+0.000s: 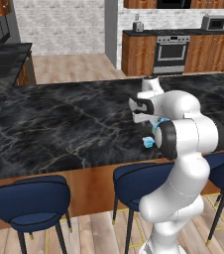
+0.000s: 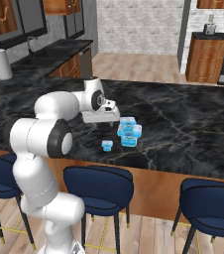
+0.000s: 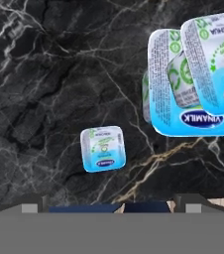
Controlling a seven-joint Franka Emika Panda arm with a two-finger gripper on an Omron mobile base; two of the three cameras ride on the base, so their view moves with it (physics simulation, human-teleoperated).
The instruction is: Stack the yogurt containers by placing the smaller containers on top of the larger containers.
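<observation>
Two tubs stacked, tiny one loose
Your gripper (image 2: 104,118) hovers spread (empty) above the tiny yogurt tub (image 3: 103,148), beside the stack (image 3: 196,79).

Middling tub (image 2: 132,131) stacked atop biggest tub (image 2: 129,140); tiny tub (image 2: 107,145) apart, upright.

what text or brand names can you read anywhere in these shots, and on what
"VINAMILK": dark blue oval on the lid of the yogurt stack.
Same oval logo on the tiny yogurt tub: too small to read.
Green print and side text on the lids: blurred.
Microwave and oven: nothing legible.
</observation>
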